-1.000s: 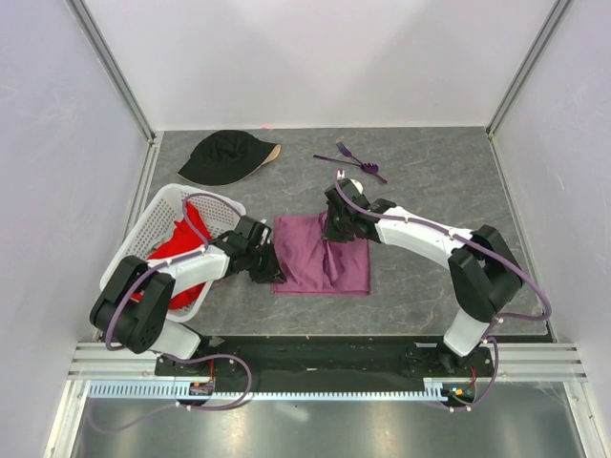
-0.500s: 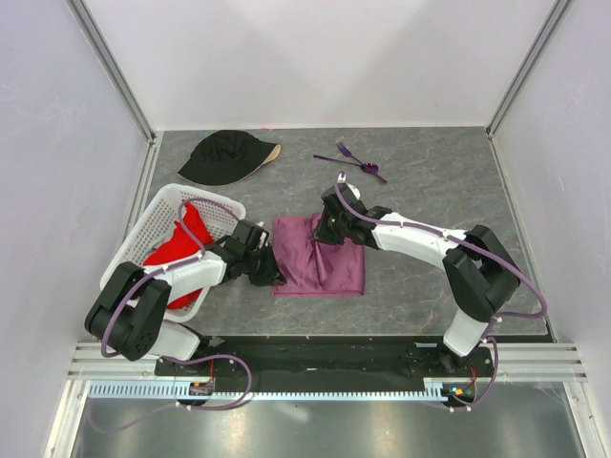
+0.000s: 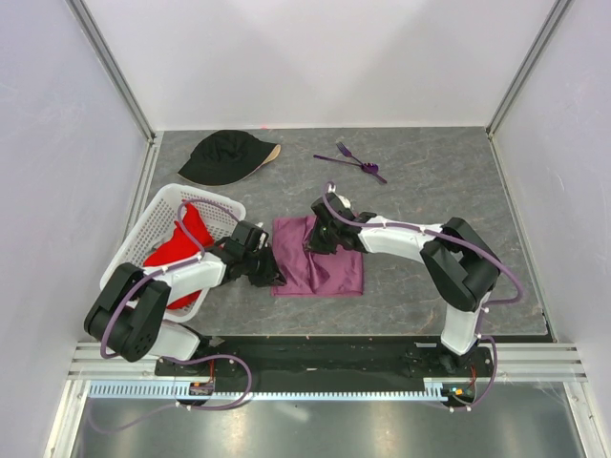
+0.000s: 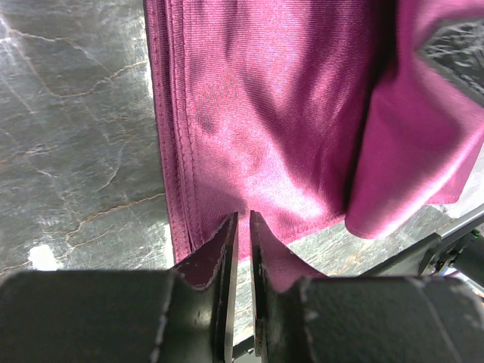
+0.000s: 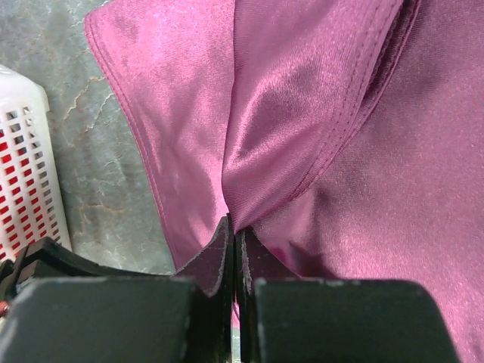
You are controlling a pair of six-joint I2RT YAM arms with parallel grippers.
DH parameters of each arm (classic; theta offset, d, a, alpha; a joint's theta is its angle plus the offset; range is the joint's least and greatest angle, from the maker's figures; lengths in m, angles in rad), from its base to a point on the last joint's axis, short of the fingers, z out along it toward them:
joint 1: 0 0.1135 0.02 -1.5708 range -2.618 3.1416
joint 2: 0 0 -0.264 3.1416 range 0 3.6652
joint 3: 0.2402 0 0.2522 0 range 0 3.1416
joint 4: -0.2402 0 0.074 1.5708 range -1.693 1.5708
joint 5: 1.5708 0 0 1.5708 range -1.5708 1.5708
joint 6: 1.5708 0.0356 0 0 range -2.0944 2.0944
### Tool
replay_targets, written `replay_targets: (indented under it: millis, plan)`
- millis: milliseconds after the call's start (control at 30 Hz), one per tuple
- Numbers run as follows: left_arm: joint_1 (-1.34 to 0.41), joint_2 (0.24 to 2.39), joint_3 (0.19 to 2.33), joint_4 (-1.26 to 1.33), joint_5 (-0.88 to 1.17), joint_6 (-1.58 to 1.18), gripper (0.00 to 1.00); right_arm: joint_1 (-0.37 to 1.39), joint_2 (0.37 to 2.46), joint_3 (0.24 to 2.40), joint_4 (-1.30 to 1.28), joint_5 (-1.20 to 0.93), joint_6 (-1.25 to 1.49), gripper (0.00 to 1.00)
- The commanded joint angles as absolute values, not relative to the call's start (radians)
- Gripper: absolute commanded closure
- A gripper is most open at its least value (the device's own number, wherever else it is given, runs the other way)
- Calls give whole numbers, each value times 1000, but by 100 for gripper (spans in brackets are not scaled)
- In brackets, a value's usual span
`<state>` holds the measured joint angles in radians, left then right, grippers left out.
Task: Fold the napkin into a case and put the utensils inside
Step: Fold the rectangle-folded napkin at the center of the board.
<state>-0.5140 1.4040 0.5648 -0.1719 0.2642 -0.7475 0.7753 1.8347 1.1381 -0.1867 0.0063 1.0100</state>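
The plum napkin (image 3: 336,273) lies mid-table, partly doubled over. My right gripper (image 3: 318,239) is shut on a raised fold of the napkin (image 5: 302,91) above its far-left part; in the right wrist view (image 5: 234,225) the cloth bunches straight into the closed tips. At the napkin's near-left corner sits my left gripper (image 3: 275,277). Its jaws stand a thin slit apart, the tips (image 4: 243,218) resting on the cloth by its hemmed edge (image 4: 227,113). The purple utensils (image 3: 351,160) lie at the back of the table, apart from both grippers.
A black cap (image 3: 225,156) lies at the back left. A white lattice basket (image 3: 143,234) holding a red cloth (image 3: 181,250) stands at the left, close to the left arm; its wall (image 5: 23,166) shows beside the napkin.
My right gripper has moved left with the napkin's fold, drawing the cloth over itself so it looks narrower. The left gripper has stayed on the near-left corner.
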Motion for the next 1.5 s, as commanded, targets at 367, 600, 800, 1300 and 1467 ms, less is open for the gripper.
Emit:
replay_targets:
  millis: [367, 600, 800, 1300, 1467]
  plan:
    - [-523, 1388, 554, -173, 248, -764, 82, 793, 1893, 1233, -152, 2, 1016, 100]
    - [-525, 1382, 549, -176, 247, -761, 82, 796, 1917, 1247, -158, -34, 994, 100]
    - [-525, 1287, 542, -205, 235, -782, 76, 811, 1983, 1310, -167, -121, 950, 85]
    - [-525, 1085, 572, -322, 226, -762, 59, 769, 1804, 1256, -162, -278, 855, 24]
    - [-522, 1069, 617, -348, 189, -762, 60, 723, 1750, 1177, -176, -294, 763, 13]
